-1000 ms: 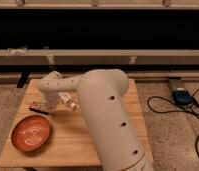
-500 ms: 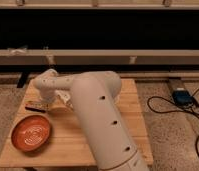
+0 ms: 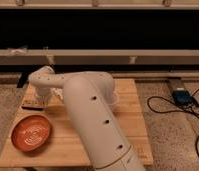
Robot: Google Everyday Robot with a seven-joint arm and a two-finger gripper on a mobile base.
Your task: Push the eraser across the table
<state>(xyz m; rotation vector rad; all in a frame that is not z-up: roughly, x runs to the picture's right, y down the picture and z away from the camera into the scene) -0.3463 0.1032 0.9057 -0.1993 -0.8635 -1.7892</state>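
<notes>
The eraser [image 3: 31, 106] is a small flat dark block lying near the left edge of the light wooden table [image 3: 133, 125]. My gripper [image 3: 43, 99] hangs from the white wrist just to the right of the eraser, low over the table top and very close to it. Whether they touch does not show. The large white arm [image 3: 88, 115] crosses the middle of the table and hides much of it.
An orange-red plate [image 3: 31, 134] sits at the front left of the table, just in front of the eraser. A blue device [image 3: 183, 96] with black cables lies on the floor to the right. A long low shelf runs behind the table.
The arm has swung to the left, and the gripper and eraser have both shifted left toward the table's left edge.
</notes>
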